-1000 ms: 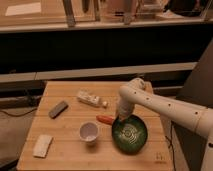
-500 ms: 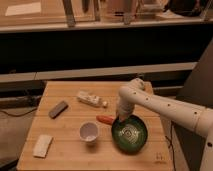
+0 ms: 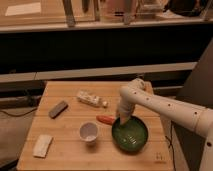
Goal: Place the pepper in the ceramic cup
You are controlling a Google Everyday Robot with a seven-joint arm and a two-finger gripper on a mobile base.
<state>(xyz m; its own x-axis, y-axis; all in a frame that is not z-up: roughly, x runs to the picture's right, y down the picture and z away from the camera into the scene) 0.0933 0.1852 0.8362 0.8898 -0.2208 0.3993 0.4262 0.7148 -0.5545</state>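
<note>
The pepper (image 3: 105,119) is a small orange-red tapered vegetable lying on the wooden table, between the ceramic cup and the green bowl. The ceramic cup (image 3: 88,132) is small, white and round, standing upright to the lower left of the pepper. My gripper (image 3: 122,120) hangs from the white arm that comes in from the right. It is low over the left rim of the green bowl, just right of the pepper's end.
A wide dark-green bowl (image 3: 131,135) sits right of the cup. A white printed packet (image 3: 91,98) lies at the back. A dark grey bar (image 3: 58,109) and a pale sponge (image 3: 42,145) lie on the left. The table's front edge (image 3: 95,166) is near.
</note>
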